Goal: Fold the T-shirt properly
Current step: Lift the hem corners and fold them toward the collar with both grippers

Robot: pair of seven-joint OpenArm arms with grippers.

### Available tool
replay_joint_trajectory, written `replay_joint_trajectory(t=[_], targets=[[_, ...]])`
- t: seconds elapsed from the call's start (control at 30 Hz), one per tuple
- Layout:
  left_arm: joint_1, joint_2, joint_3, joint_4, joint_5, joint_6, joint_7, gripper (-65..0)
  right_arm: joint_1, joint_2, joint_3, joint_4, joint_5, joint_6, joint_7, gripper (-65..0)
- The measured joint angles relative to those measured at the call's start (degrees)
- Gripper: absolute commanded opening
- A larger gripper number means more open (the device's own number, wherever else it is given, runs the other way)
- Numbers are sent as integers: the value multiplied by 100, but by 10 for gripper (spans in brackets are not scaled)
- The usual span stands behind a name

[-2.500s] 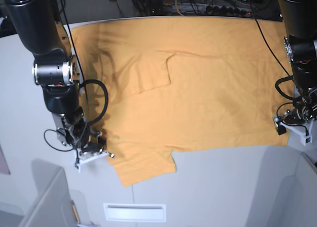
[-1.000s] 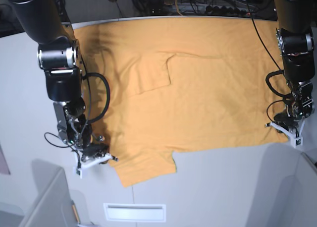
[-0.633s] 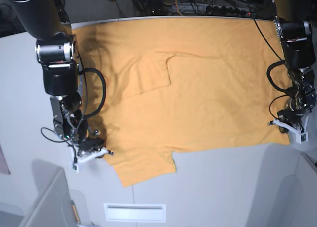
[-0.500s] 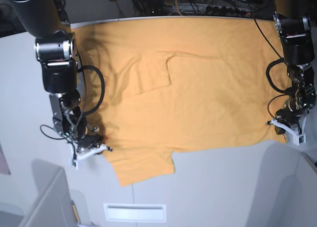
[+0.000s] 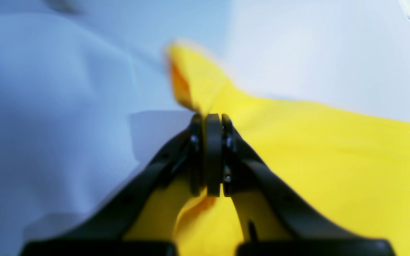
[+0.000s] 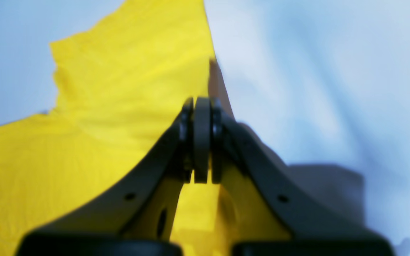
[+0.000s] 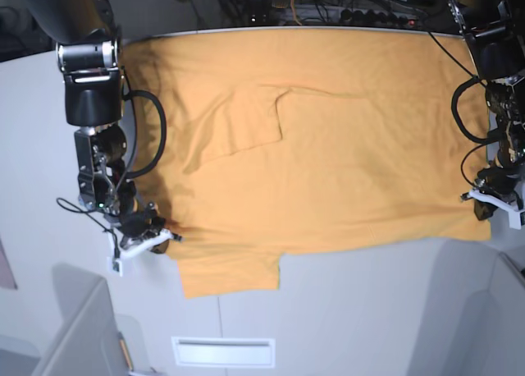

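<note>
The base camera looked straight down from high up at the whole wide orange-yellow cotton T-shirt (image 7: 328,146) on the pale grey table (image 7: 369,310). Each wrist camera sat very close behind its own black gripper, looking along the closed jaws at one shirt edge, blurry, also seen from above.

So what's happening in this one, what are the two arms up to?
A two-armed robot is working on a large orange-yellow cotton T-shirt spread flat across a pale grey table. Each arm has pinched the near edge of the shirt at one side: the left gripper has its jaws shut on the cloth at one edge, and the right gripper is shut on the edge at the opposite side. One sleeve lies folded inward on the body. The far side of the body has already been folded inward.
</note>
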Motion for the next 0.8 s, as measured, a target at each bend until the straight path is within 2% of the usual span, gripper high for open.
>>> replay_joint_trajectory(t=[0.13, 0.23, 0.3, 0.4, 0.5, 0.6, 0.73, 0.8], targets=[[50, -17, -50, 186, 4, -208, 350, -650, -238, -85, -13, 553, 33, -269, -197, -650], [133, 4, -35, 275, -20, -267, 352, -650, -485, -44, -11, 946, 13, -411, -210, -650], [275, 42, -299, 352, -20, -289, 378, -650, -610, -24, -11, 1128, 9, -409, -229, -650], [479, 35, -680, 551, 15, -566, 437, -650, -713, -31, -11, 1287, 33, -402, -286, -650], [575, -11, -669, 612, -4, -570, 402, -650, -758, -111, 343, 1287, 57, -380, -531, -650], [743, 9, -695, 627, -13, -612, 428, -650, -933, -59, 721, 1488, 4, -404, -619, -650], [855, 26, -870, 638, 4, -914, 444, -650, -1056, -68, 791, 1814, -11, -409, -879, -650], [890, 70, -1080, 758, -11, -935, 551, -650, -1049, -85, 787, 1891, 33, -398, -966, -650]])
